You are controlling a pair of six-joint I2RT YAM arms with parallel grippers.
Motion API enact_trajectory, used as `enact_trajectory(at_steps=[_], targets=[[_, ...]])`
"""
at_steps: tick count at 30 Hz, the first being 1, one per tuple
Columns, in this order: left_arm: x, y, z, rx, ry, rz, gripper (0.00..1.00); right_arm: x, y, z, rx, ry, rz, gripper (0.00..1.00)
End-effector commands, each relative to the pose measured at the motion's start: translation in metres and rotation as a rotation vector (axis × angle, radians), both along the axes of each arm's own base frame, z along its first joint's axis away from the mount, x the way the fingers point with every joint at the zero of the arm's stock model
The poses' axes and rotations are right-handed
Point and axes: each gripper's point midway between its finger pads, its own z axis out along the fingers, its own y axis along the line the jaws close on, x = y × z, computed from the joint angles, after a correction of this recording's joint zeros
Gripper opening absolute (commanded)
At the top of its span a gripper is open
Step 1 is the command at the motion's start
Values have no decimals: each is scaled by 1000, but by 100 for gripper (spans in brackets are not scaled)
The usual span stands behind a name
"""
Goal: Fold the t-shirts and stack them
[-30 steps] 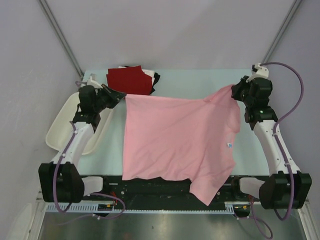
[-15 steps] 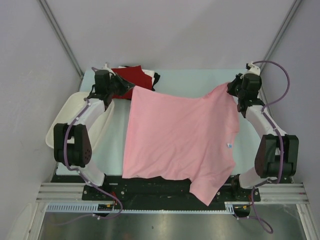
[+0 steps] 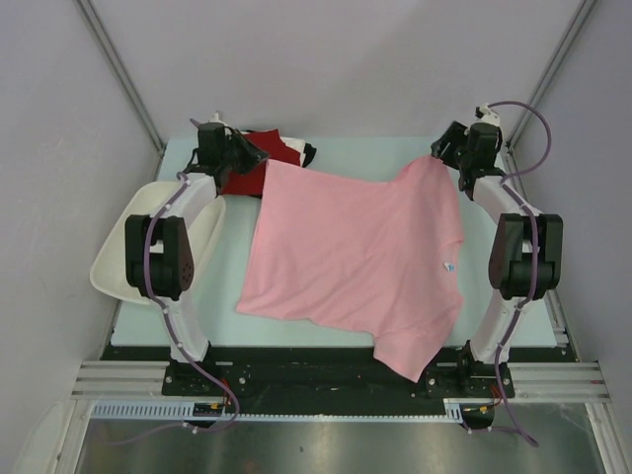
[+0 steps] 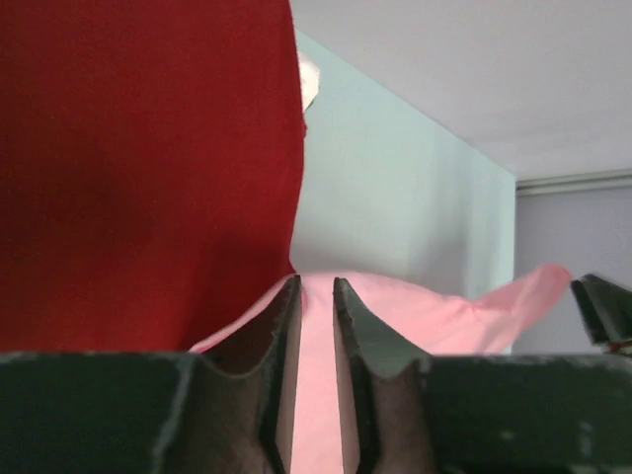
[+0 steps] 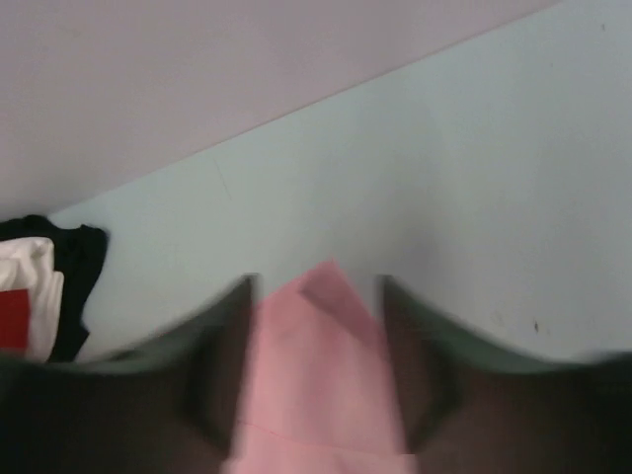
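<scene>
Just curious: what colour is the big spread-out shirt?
Light pink t-shirt, clearest in the top view.
</scene>
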Motion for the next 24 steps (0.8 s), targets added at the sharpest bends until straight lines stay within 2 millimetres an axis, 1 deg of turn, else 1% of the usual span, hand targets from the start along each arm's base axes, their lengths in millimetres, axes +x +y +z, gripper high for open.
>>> enact_trajectory(at_steps=[1, 2, 3, 4, 5, 6, 7, 8, 9, 10, 11, 12, 13, 14, 15, 16, 17, 18, 19, 20, 21, 22, 23, 24], targets=[[16, 12, 18, 15, -52, 38, 47, 39, 10, 23, 89, -86, 19, 96], [16, 19, 26, 12, -68, 60, 66, 42, 8, 28, 95, -104, 0, 100], [13, 23, 25, 8, -70, 80, 72, 42, 6, 30, 96, -119, -9, 100], [10, 30, 29, 17, -75, 112, 77, 42, 5, 51, 92, -179, -16, 100], [8, 35, 51, 19, -133, 132, 87, 41, 3, 58, 77, -196, -20, 100], [2, 39, 53, 36, -134, 150, 87, 38, 1, 65, 66, -201, -25, 100], [-2, 43, 60, 46, -146, 167, 88, 33, -1, 73, 52, -208, -31, 100], [-6, 51, 66, 62, -157, 207, 88, 23, -5, 94, 20, -240, -45, 100], [-19, 54, 84, 67, -182, 218, 88, 13, -7, 99, 3, -224, -51, 100], [-26, 57, 88, 75, -179, 229, 88, 4, -9, 97, -12, -205, -61, 100], [-34, 59, 96, 80, -183, 234, 89, -11, -7, 123, -24, -237, -61, 100], [-49, 58, 111, 73, -207, 230, 88, -24, -11, 115, -65, -176, -81, 100], [-59, 58, 118, 74, -214, 221, 89, -35, -11, 113, -86, -151, -89, 100], [-71, 56, 117, 76, -192, 206, 89, -54, -19, 132, -110, -161, -127, 99], [-82, 53, 110, 78, -172, 189, 89, -68, -1, 126, -143, -117, -88, 100], [-99, 52, 127, 76, -205, 176, 89, -80, 5, 130, -156, -113, -77, 100], [-113, 53, 116, 90, -151, 168, 89, -93, 0, 124, -177, -82, -119, 100], [-126, 52, 106, 107, -128, 156, 89, -115, 10, 134, -180, -81, -106, 100], [-142, 51, 115, 112, -158, 141, 89, -126, 15, 133, -176, -69, -94, 100], [-157, 51, 105, 128, -120, 132, 89, -137, 22, 125, -180, -36, -75, 100], [-170, 48, 89, 140, -93, 107, 89, -158, 35, 125, -180, -17, -31, 100], [-180, 42, 83, 161, -87, 77, 89, -168, 45, 121, -182, 6, 7, 100], [-197, 42, 79, 190, -65, 66, 89, -182, 52, 112, -187, 43, 32, 100], [-207, 40, 63, 209, -32, 50, 89, -197, 58, 98, -194, 99, 66, 100]])
